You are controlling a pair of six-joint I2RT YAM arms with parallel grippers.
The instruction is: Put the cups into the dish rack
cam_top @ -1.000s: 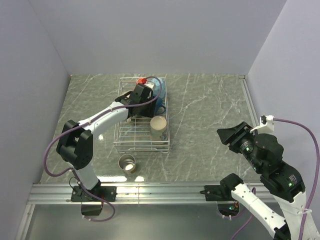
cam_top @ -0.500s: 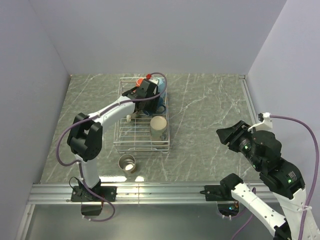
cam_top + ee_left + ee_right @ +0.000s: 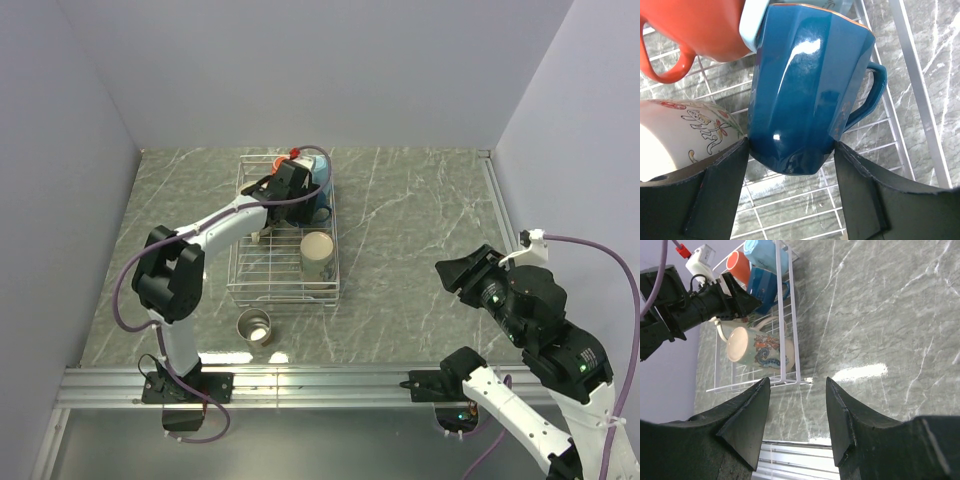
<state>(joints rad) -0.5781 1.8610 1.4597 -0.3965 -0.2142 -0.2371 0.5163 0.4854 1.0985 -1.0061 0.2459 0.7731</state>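
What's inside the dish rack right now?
In the dish rack: orange mug, light blue mug and dark blue mug at the far end, a white mug beside them, a beige mug nearer. The left arm hides some floor from above.

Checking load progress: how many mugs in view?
6. In the dish rack: orange, light blue, dark blue, white floral and beige mugs. Steel mug on the table, outside it. None seems hidden.

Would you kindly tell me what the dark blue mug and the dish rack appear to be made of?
Dark blue mug: probably glazed ceramic, glossy, with bright highlights on its facets. Dish rack: thin metal wire, seemingly white-coated or plated; the smooth pale rods leave that open.
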